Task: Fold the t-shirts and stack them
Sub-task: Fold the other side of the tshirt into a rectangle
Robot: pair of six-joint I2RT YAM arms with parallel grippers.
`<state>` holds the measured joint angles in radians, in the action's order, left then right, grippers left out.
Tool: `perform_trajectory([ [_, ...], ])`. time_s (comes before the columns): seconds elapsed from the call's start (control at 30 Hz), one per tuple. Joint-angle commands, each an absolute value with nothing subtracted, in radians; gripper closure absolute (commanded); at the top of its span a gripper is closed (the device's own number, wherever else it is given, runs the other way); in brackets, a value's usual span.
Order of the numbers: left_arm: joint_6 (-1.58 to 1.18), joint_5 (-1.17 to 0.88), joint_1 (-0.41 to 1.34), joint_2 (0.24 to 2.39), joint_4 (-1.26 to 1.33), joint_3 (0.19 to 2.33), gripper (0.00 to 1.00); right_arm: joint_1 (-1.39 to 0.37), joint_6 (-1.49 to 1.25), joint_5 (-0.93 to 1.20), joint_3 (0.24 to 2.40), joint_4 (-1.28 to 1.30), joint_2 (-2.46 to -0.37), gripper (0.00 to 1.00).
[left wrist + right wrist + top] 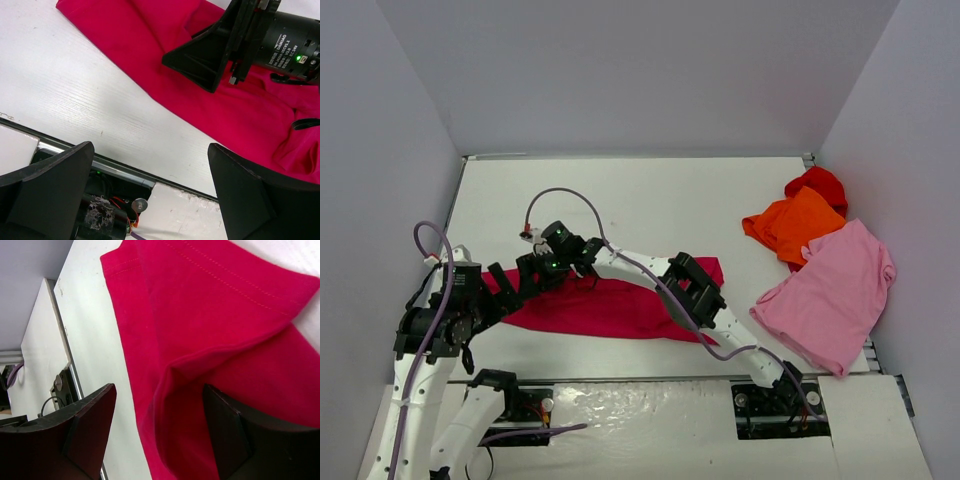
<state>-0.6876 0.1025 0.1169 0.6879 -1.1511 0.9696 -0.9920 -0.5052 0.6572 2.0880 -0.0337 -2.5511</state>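
Go with right claw, half-open astride the raised fold at left end of crimson shirt lying left-to-right on near table; leave left claw wide, empty, just beside.

Bright even light, soft shadows, sharp frames, blurred near pincers

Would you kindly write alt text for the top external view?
A crimson t-shirt lies partly folded on the white table, the right gripper and left gripper both open at its left end. A pink t-shirt, an orange t-shirt and a red t-shirt lie heaped at the right.
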Motion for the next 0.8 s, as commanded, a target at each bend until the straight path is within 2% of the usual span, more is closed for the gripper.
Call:
perform_trajectory([
  [0.0, -0.681, 0.103, 0.121, 0.701, -1.138, 0.973, 0.03, -0.970, -0.512, 0.649, 2.144, -0.075, -2.558, 0.34],
  [0.2, -0.681, 0.093, 0.121, 0.701, -1.140, 0.961, 0.03, -0.945, -0.532, 0.632, 2.226, -0.095, -2.591, 0.35],
  [0.27, -0.682, 0.087, 0.121, 0.703, -1.136, 0.956, 0.03, -0.939, -0.548, 0.639, 2.260, -0.097, -2.621, 0.41],
  [0.3, -0.683, 0.086, 0.121, 0.704, -1.135, 0.954, 0.03, -0.937, -0.555, 0.641, 2.271, -0.102, -2.633, 0.48],
  [0.37, -0.683, 0.087, 0.120, 0.706, -1.134, 0.954, 0.03, -0.936, -0.567, 0.641, 2.273, -0.118, -2.643, 0.72],
  [0.53, -0.678, 0.092, 0.120, 0.714, -1.127, 0.946, 0.03, -0.938, -0.551, 0.638, 2.258, -0.133, -2.654, 0.97],
  [0.77, -0.677, 0.083, 0.120, 0.717, -1.110, 0.917, 0.03, -0.917, -0.479, 0.572, 2.211, -0.130, -2.609, 1.00],
])
